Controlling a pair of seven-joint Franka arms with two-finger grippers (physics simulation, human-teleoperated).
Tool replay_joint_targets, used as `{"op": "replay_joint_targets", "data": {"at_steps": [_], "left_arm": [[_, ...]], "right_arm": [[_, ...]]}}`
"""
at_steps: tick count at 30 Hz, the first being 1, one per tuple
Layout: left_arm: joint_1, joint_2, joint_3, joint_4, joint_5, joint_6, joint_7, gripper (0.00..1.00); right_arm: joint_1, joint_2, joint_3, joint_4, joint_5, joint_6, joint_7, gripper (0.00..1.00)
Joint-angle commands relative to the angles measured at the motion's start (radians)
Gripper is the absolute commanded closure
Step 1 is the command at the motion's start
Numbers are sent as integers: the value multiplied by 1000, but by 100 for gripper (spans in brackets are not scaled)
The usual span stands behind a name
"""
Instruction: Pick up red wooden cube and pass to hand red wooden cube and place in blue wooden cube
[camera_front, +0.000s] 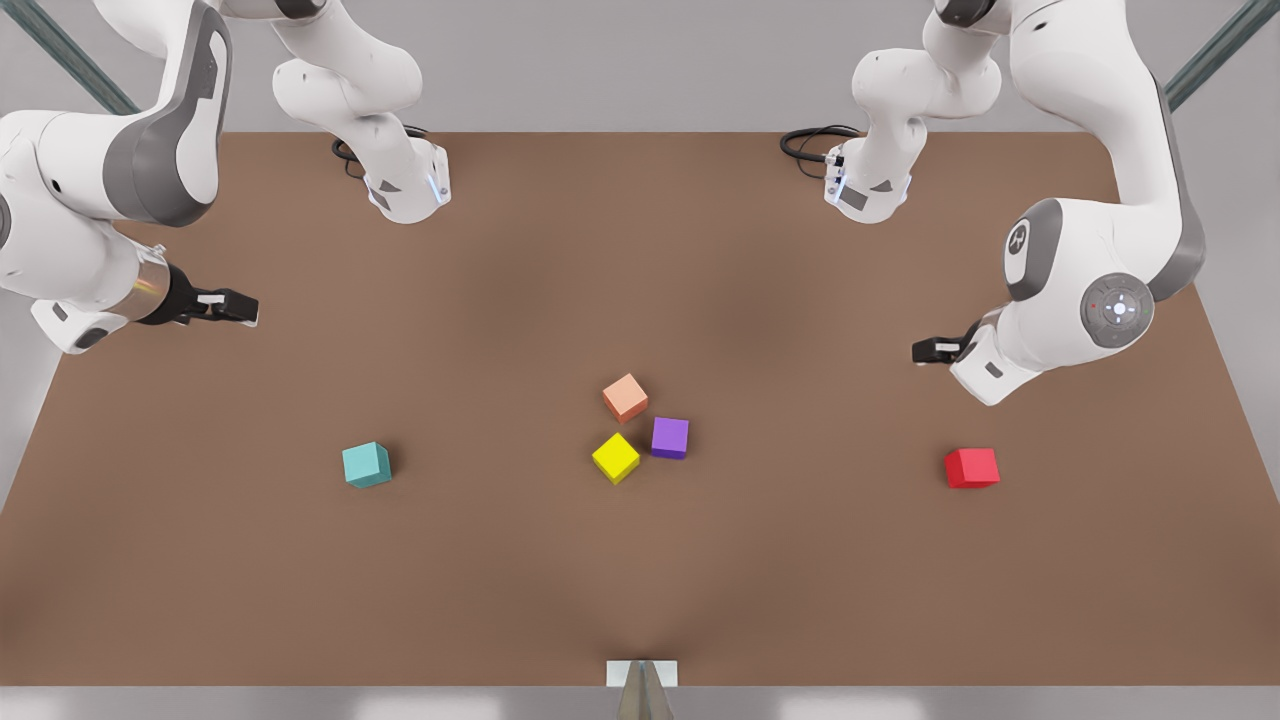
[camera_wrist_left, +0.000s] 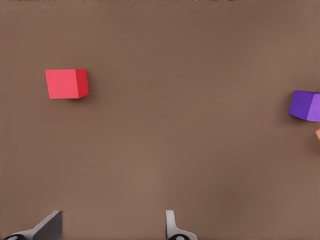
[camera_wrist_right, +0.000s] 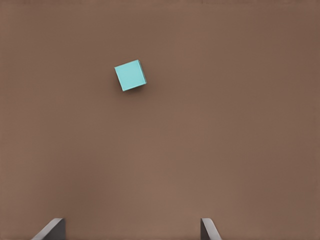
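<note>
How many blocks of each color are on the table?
Red block: 1
Teal block: 1
Yellow block: 1
Purple block: 1
Salmon-orange block: 1
Total: 5 blocks

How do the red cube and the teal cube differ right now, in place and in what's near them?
The red wooden cube lies at the front view's right, near the left gripper; the blue wooden cube, teal in colour, lies at the front view's left, farther from the right gripper. The red one sits squarer to the table edge. Both rest ungripped on the table, alike in size.
</note>
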Motion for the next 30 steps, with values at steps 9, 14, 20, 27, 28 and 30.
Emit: {"op": "replay_joint_targets", "data": {"at_steps": [9,14,20,27,28,30], "left_arm": [[126,500,47,393,8,152,170,0],[153,528,84,347,10,287,278,0],[153,561,84,273,72,395,273,0],[161,580,84,204,60,399,298,0],[161,581,84,200,48,399,298,0],[164,601,84,196,48,402,299,0]], "right_arm": [[4,7,4,1,6,7,-16,0],[4,12,4,1,6,7,-21,0],[0,12,2,4,9,6,-19,0],[4,21,4,2,8,6,-19,0],[4,21,4,2,9,6,-19,0],[4,21,4,1,9,6,-21,0]]}}
